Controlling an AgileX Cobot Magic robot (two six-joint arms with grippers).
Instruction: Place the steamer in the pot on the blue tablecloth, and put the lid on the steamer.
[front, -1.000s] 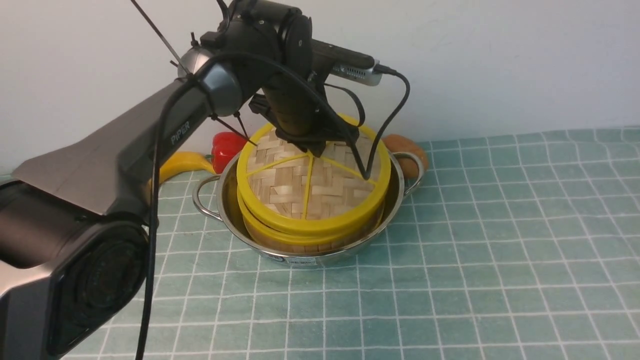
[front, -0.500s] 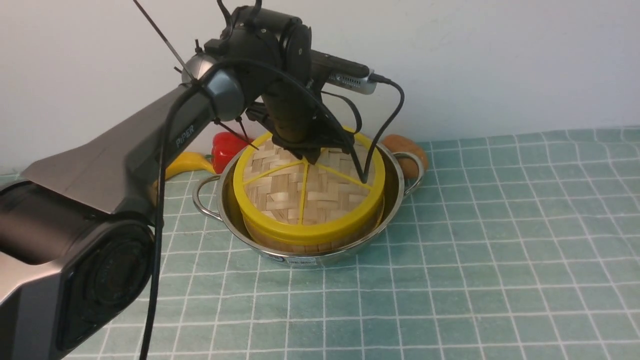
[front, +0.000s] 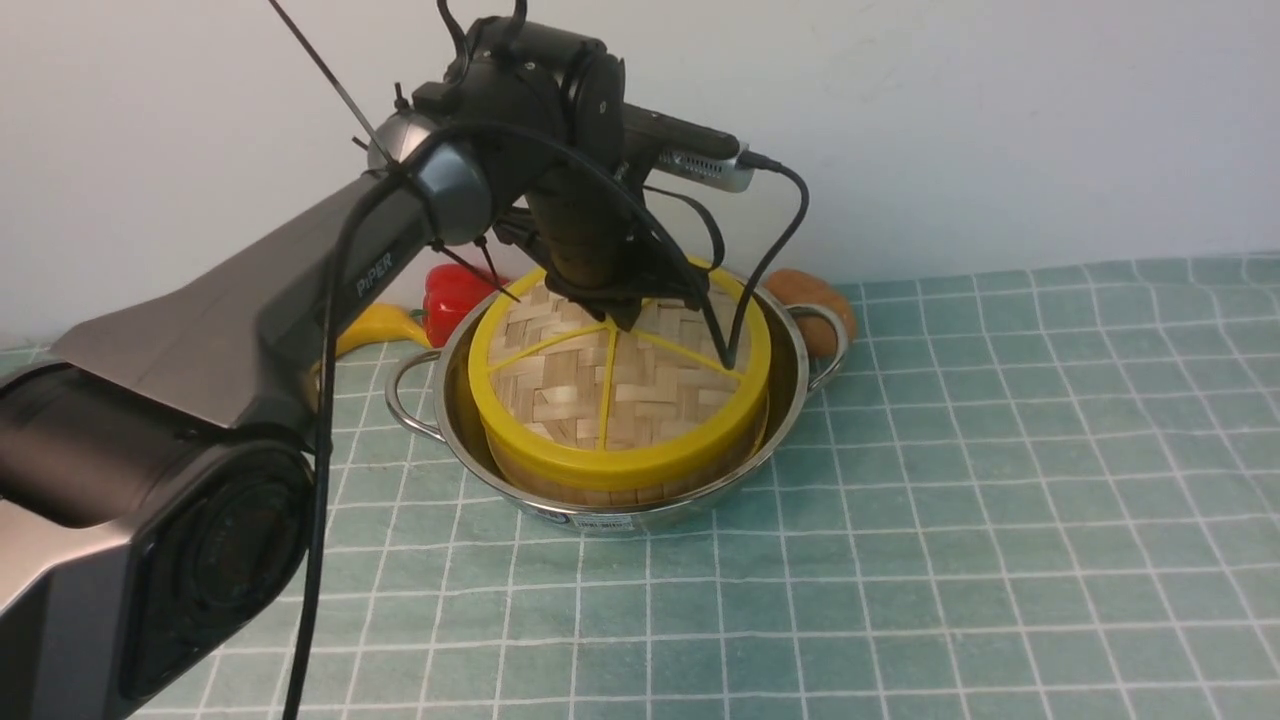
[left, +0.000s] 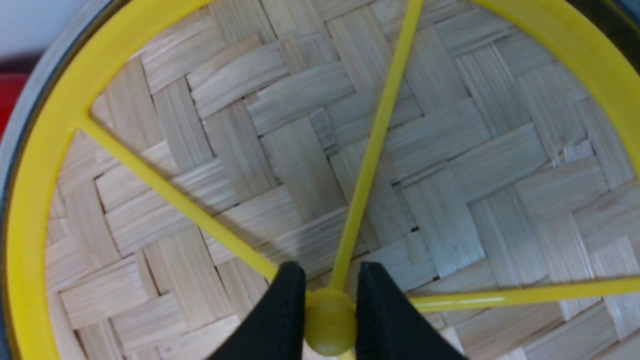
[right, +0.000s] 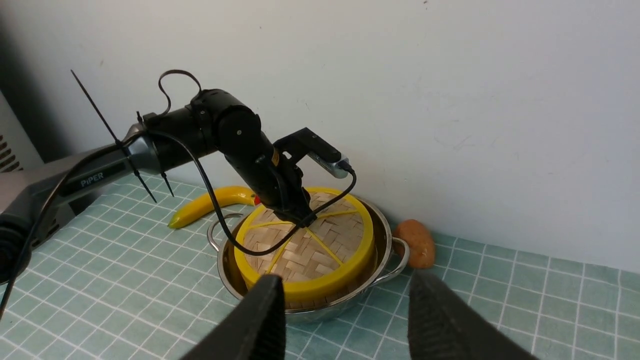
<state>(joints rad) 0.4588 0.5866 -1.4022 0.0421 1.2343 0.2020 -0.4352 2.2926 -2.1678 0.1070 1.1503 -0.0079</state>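
Observation:
The steel pot (front: 640, 520) stands on the blue tablecloth (front: 950, 500). Inside it sits the steamer (front: 590, 490), of which only a strip of woven wall shows under the lid. The lid (front: 620, 385) lies flat on top of the steamer, its yellow rim level all round. My left gripper (front: 625, 315) points down at the lid's centre. In the left wrist view it (left: 331, 280) is shut on the lid's small yellow knob (left: 330, 322), one black finger on each side. My right gripper (right: 347, 280) hangs open and empty, back from the pot (right: 385, 240) and above the cloth.
A yellow banana (front: 375, 325) and a red pepper (front: 450, 295) lie behind the pot on its left. A brown potato (front: 810, 300) lies against the pot's right handle. A white wall closes the back of the table.
The lid was tilted and raised above the steamer a second ago. It has come down flat onto it with my left gripper, which has kept hold of the knob.

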